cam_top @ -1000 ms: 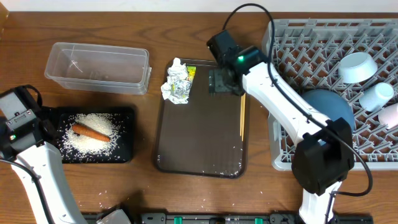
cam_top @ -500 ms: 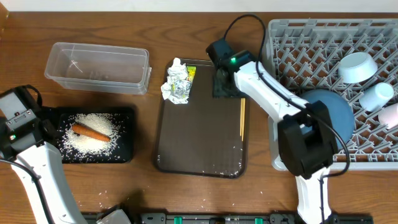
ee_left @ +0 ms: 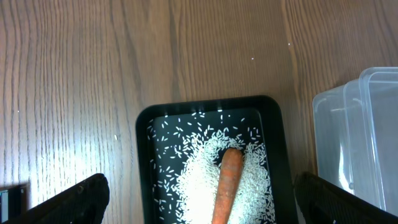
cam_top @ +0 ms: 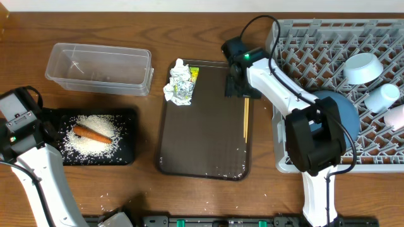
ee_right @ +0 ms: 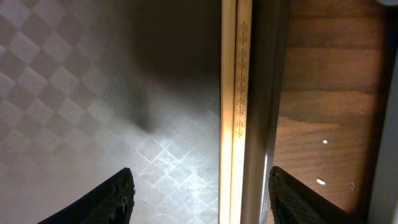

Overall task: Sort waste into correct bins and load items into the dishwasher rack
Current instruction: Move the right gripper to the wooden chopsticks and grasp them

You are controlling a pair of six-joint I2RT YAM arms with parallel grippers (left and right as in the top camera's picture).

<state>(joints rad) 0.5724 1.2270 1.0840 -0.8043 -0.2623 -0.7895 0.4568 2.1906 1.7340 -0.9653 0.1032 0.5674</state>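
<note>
My right gripper (ee_right: 200, 179), fingers spread wide and empty, hovers over the chopsticks (ee_right: 236, 93), which lie 12-to-6 between my fingertips along the 3 o'clock edge of the brown tray (cam_top: 202, 139), this arm by far the nearer.

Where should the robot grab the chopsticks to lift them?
Probably come straight down and pinch across both chopsticks near their middle. They lie flat, side by side, against the brown tray's right rim, so the rim-side finger has little room.
</note>
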